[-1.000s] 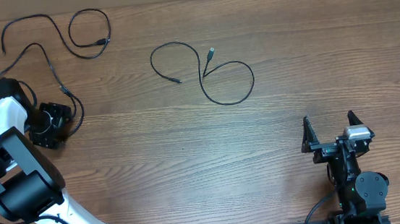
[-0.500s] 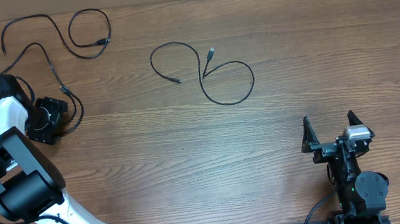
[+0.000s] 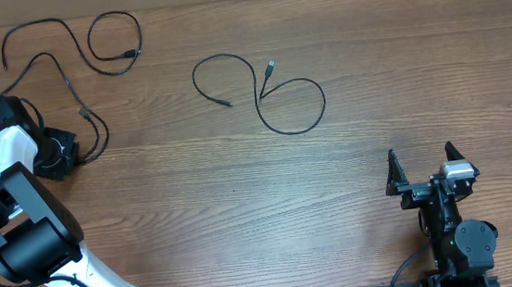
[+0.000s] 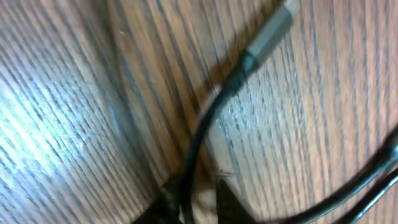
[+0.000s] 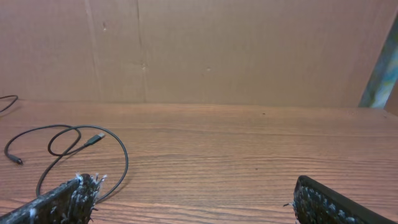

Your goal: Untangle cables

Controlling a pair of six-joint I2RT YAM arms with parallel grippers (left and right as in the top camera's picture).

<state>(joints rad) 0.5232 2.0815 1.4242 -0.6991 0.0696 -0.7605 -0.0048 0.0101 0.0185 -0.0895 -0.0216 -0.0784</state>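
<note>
Three thin black cables lie apart on the wooden table. One curls at the far left (image 3: 113, 15). A second loops in the middle (image 3: 324, 100) and shows in the right wrist view (image 5: 126, 163) ahead of the fingers. The third (image 3: 63, 81) runs down the left side to my left gripper (image 3: 71, 152). In the left wrist view this cable (image 4: 205, 124), with its grey plug (image 4: 273, 28), passes between the tips of my left gripper (image 4: 196, 202), which is closing on it. My right gripper (image 3: 423, 171) (image 5: 196, 202) stands open and empty at the near right.
The white left arm (image 3: 14, 192) and its thick black wires fill the near left corner. A brown cardboard wall (image 5: 199, 50) rises behind the table's far edge. The right arm's base (image 3: 464, 241) sits at the front right.
My left gripper has slid left along the table and is closing on the cable, and the cable's loop beside it has tightened. The right arm has not moved.
</note>
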